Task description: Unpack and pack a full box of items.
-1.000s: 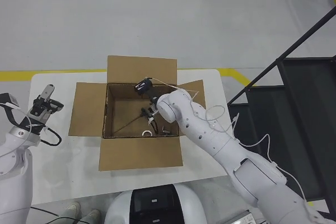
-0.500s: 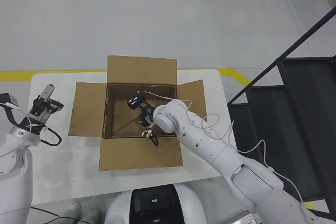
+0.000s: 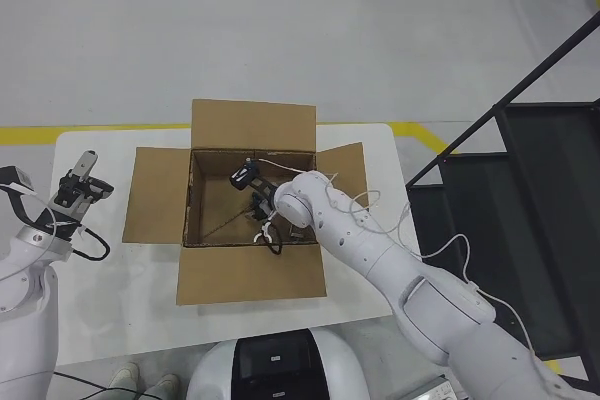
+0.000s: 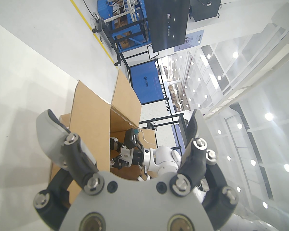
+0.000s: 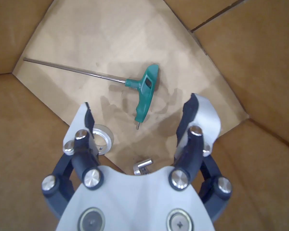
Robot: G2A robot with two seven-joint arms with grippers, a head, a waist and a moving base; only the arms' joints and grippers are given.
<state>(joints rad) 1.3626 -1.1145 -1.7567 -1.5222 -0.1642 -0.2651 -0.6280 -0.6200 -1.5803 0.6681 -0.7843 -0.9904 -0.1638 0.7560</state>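
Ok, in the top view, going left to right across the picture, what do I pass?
Left gripper → open cardboard box, with the right gripper down inside it → black steps past the table's edge.

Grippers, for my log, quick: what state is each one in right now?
Left gripper: open, holding nothing.
Right gripper: open, holding nothing, inside the box.

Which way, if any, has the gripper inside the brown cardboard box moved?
Yes. The right gripper drew back leftward from the brown cardboard box's far wall.

metal parts on box (image 5: 110,37) floor around wrench (image 5: 145,90)
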